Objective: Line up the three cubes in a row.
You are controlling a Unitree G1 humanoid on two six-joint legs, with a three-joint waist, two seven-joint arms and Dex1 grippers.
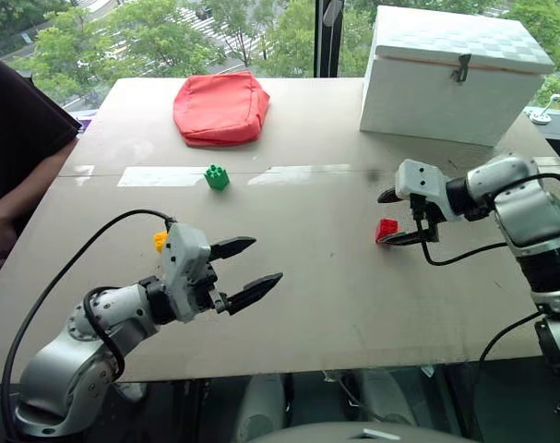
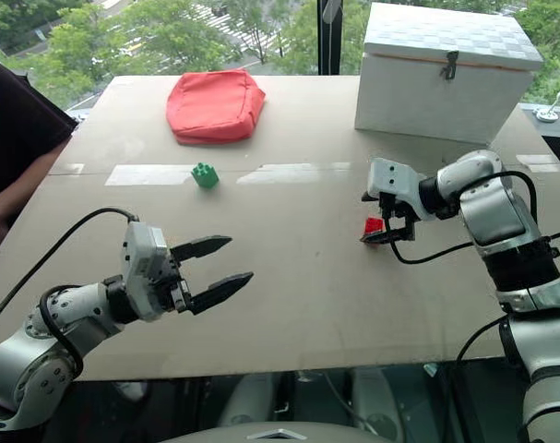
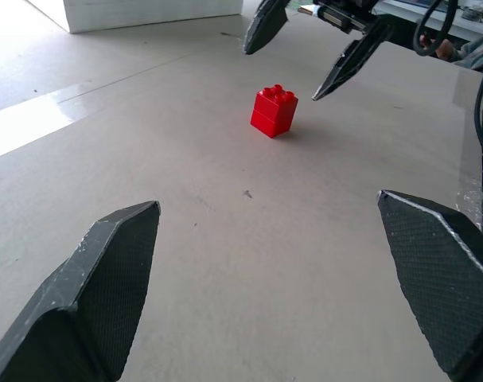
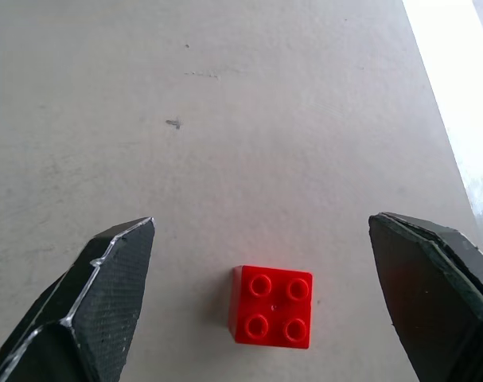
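Red cube (image 4: 272, 306) upright on table (image 1: 316, 305), studs up, free of any grip, at right-centre of the tabletop, roughly 3 o'clock from table middle. Right gripper (image 1: 398, 218) directly above and around it, jaws wide apart, one black finger at either side of the block with clear gaps, no contact; lower finger tip just beside the block in the left eye view. Green cube (image 1: 217, 177) well apart at about 10 o'clock from the red one, standing alone near the bright reflection strip across the table. Yellow cube (image 1: 160, 241) at roughly 9 o'clock from the red one, far over on the left side, mostly hidden behind the left wrist housing, only a small corner visible. Left gripper (image 1: 249, 269) low over the near-left part of the table, jaws spread wide, nothing between them, pointing toward 3 o'clock at the red cube; well apart from it. Three blocks not in a row: spread as a loose triangle. Red pouch (image 1: 220, 109) at 12 o'clock from the green cube, near the far edge. White box (image 1: 446, 83) with a latch at the far right corner, 12 o'clock from the red cube. Person's arm (image 1: 12, 198) in a dark sleeve at the left table edge, 9 o'clock.
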